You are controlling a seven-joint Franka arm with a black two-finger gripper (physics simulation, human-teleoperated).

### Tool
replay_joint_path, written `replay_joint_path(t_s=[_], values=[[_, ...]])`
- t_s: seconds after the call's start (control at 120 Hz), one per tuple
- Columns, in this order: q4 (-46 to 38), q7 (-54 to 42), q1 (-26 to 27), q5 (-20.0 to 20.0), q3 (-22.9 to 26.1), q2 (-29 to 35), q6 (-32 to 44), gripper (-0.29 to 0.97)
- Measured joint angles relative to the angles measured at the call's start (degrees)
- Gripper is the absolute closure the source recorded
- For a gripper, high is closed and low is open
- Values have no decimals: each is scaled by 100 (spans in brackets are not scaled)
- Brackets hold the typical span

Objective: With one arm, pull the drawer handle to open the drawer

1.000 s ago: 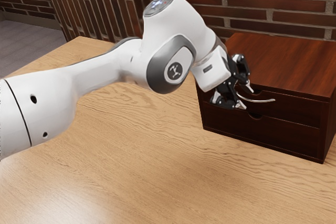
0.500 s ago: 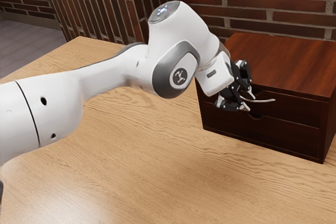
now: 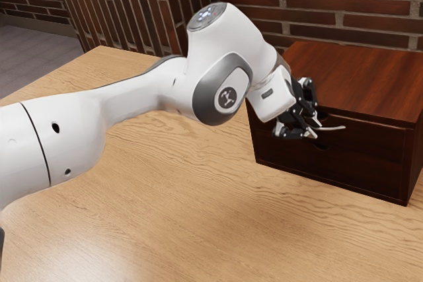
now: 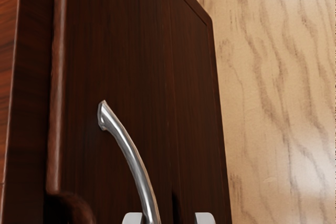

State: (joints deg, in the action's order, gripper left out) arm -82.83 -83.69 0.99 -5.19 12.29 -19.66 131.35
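My gripper [image 3: 303,128] sits around the middle of the drawer handle [image 4: 128,156] with its fingers spread. The curved metal bar runs between my fingertips [image 4: 132,217], closer to one of them, so nothing is pinched yet. The drawer [image 3: 370,138] lies straight ahead of my palm, and its dark wooden front looks flush with the cabinet [image 3: 350,74], so I take it as closed. I judge the handle rigid, thin and slick. A pinch near its end may slip, so I would clamp squarely across the bar and pull straight back. The drawer should slide with modest resistance.
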Motion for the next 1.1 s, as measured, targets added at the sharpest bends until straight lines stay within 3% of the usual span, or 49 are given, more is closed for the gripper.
replay_joint_path(t_s=[1.1], values=[[-2066, 195, 0, -31, 71, 1646, 220, 68]])
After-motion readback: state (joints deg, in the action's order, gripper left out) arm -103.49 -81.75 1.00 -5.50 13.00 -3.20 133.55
